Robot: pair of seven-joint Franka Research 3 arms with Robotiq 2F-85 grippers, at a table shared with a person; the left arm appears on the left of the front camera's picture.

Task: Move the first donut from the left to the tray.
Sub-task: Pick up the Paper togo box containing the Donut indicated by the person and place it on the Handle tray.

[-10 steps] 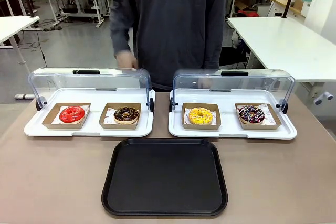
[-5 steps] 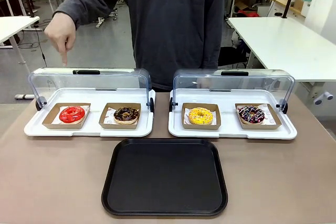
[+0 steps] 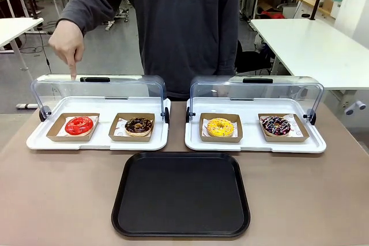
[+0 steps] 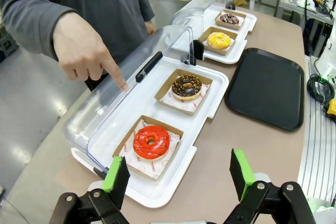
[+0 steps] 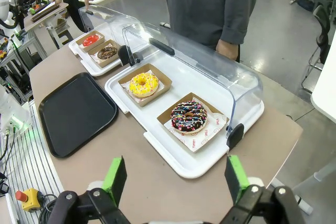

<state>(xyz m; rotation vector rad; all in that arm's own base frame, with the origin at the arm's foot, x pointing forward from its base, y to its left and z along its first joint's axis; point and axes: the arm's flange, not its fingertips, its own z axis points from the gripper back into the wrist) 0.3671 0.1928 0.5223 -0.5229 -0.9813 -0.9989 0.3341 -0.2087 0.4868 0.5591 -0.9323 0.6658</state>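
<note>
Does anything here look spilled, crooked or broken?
Nothing stands out. The red donut, the chocolate donut, the yellow donut and the sprinkled donut each sit centred in a holder, nothing is spilled, and the black tray lies straight. The person's hand points down above the left lid.

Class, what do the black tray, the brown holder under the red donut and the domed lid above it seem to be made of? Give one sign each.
Large flat black tray: probably moulded plastic, matte, soft sheen on its rounded rim. Shallow brown holder under the red-glazed donut: likely cardboard, dull, folded walls. Clear domed lid: transparent plastic, glossy with reflections.
</note>
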